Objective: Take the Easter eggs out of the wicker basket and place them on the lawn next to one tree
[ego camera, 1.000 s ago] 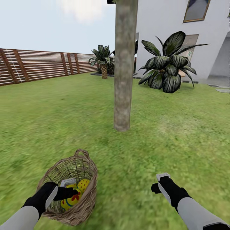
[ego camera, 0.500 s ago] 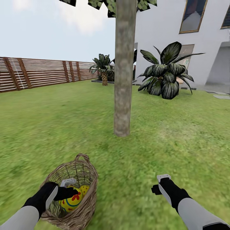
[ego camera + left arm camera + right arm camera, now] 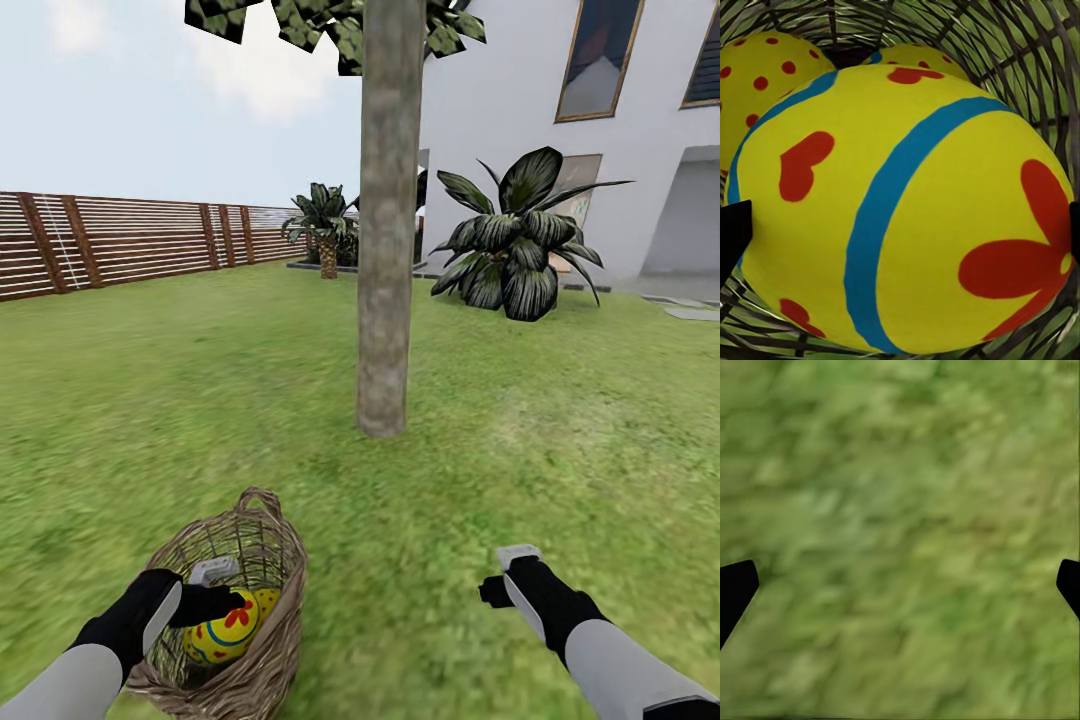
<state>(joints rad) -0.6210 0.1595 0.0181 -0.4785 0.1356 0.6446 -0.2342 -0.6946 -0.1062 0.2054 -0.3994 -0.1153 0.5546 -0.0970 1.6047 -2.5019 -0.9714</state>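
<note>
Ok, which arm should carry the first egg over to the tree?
Left. The left gripper is inside the wicker basket, closed on an Easter egg that sits between its fingertips. The right gripper hangs open over bare lawn. The tree stands straight ahead, beyond the basket.

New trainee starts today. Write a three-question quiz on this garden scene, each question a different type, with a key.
1. True or false: the left gripper is inside the wicker basket.
2. How many Easter eggs can be seen in the left wrist view?
3. What lies under the right gripper? A) patio B) lawn C) basket

Key
1. True; its fingers sit either side of the big egg.
2. Three: the big egg, plus two behind it.
3. B
</note>
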